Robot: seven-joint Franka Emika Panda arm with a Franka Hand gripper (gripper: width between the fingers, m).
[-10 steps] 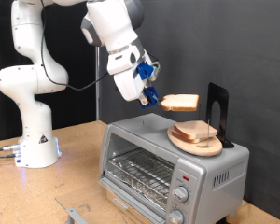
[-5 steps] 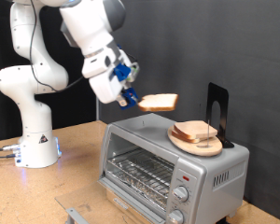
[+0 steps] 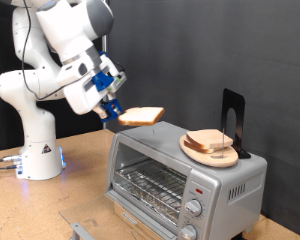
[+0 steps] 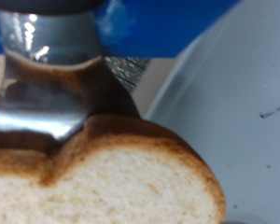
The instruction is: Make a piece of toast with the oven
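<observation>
1. Gripper (image 3: 114, 110) clamped onto one edge of the piece of toast (image 3: 141, 116), holding it up in the air, roughly flat, sticking out toward 3 o'clock in the exterior view.
2. Slice hanging over the 9 o'clock end of the oven (image 3: 185, 180), a bit above its top, not touching it.
3. Wrist view: same slice (image 4: 103, 182) filling the lower part of the shot, pale crumb with a browner crust along the curved edge, dark gripper finger (image 4: 47, 93) pressed against it. Pretty blurry up close, so not much more to pull from there.
4. Oven door looks to be down, wire rack (image 3: 150, 184) visible inside, round knobs (image 3: 194, 209) stacked down the front at the 3 o'clock side.
5. On top of the oven, over toward 3 o'clock: round wooden plate (image 3: 228, 158) with a stack of more slices (image 3: 209, 141) on it, and a black upright stand (image 3: 231, 120) right behind that.
6. White arm (image 3: 65, 40) coming in from 10 o'clock, its base (image 3: 35, 150) sitting on the wooden tabletop (image 3: 80, 195) around 8 o'clock, well apart from the oven.
</observation>
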